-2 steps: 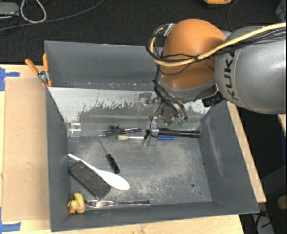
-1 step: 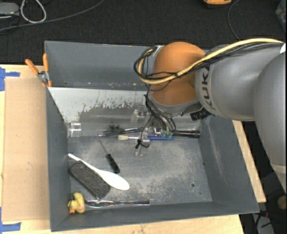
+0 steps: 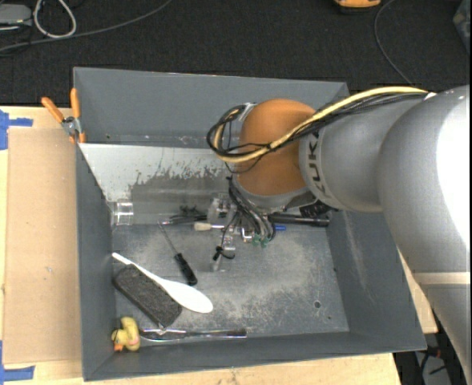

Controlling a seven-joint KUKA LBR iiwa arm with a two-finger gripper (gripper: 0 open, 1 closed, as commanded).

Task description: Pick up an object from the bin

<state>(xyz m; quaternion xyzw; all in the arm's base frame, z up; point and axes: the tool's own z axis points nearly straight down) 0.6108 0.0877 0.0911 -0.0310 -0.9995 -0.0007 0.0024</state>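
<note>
Gripper (image 3: 226, 243) low in mid-bin (image 3: 211, 87); we cannot tell its jaws' state. We should centre over the near-left pen (image 3: 186, 269) before closing.

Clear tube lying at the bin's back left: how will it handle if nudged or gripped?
The clear tube lies on its side, so it will probably roll. Its smooth wall looks slippery. Likely light, being hollow.

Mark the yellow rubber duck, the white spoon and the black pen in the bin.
yellow rubber duck (image 3: 126, 334): camera view, on its body.
white spoon (image 3: 174, 289): camera view, where the handle widens into the bowl.
black pen (image 3: 186, 269): camera view, on the middle of its shaft.
</note>
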